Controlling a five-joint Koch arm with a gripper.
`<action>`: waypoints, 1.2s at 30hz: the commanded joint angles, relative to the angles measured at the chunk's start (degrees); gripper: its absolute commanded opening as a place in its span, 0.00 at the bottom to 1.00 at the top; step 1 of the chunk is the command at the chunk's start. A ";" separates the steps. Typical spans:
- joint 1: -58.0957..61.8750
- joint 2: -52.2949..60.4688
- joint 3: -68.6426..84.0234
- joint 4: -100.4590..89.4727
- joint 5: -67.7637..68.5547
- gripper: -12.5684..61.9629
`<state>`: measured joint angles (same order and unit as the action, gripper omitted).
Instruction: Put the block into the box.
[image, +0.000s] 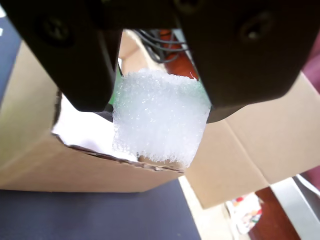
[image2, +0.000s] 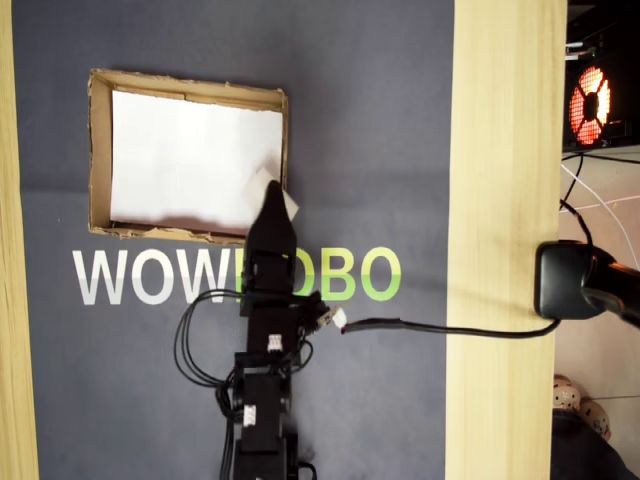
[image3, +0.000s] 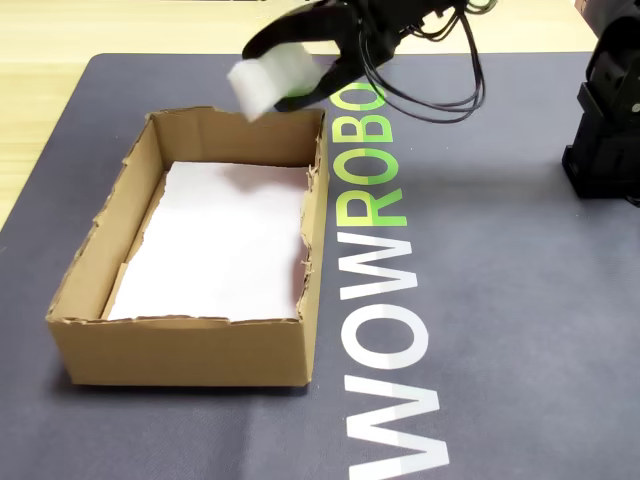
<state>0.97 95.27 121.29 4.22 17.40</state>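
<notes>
The end effector (image: 161, 107) was clamped on the block (image: 160, 117), carrying it above the box's (image3: 190, 350) far right corner; next, move inward and release.

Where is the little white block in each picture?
Wrist view: the block fills the middle, pinched between the black jaws.
Overhead view: peeking out at the box's lower right corner.
Fixed view: top middle, above the box's far wall.
Shared landmark: the box.
</notes>
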 joint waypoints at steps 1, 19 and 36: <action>-0.62 0.35 -2.46 -1.05 -1.49 0.00; -11.25 -2.81 -17.05 7.91 -4.92 0.21; -10.72 -2.46 -18.54 8.00 -11.51 0.64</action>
<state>-9.93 89.30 104.50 13.36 8.79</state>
